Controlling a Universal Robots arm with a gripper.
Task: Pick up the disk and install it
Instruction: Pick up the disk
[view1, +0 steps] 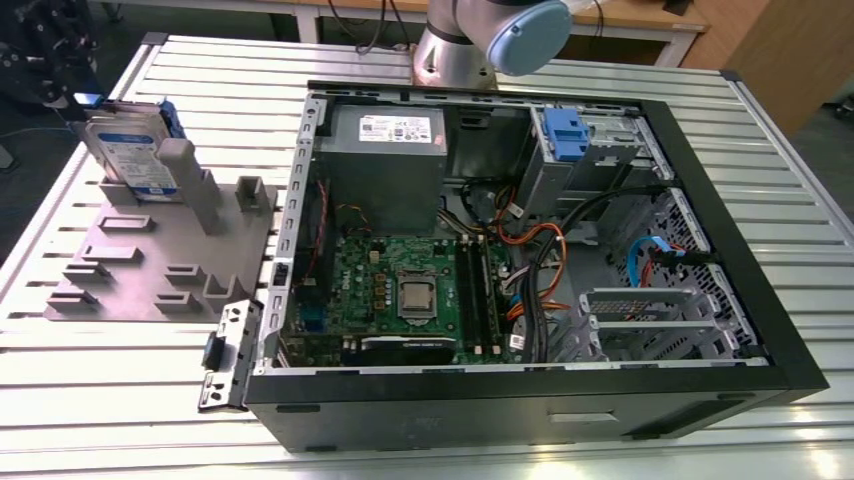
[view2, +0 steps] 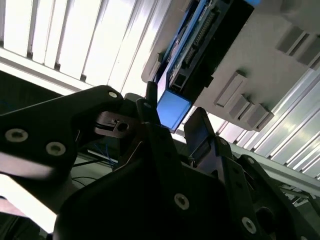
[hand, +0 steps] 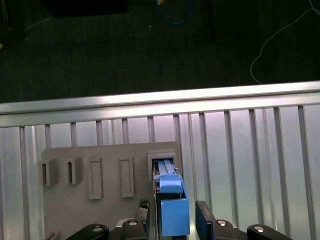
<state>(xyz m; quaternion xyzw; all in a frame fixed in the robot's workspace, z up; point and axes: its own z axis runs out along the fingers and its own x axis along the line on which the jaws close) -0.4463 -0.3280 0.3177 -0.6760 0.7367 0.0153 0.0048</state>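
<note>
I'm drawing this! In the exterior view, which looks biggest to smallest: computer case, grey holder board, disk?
Largest: computer case.
Then: grey holder board.
Smallest: disk, standing upright on that board.

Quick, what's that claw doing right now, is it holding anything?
Gripper: open, holding nothing; its fingers straddle the blue end of the disk, with gaps on both sides.
</note>
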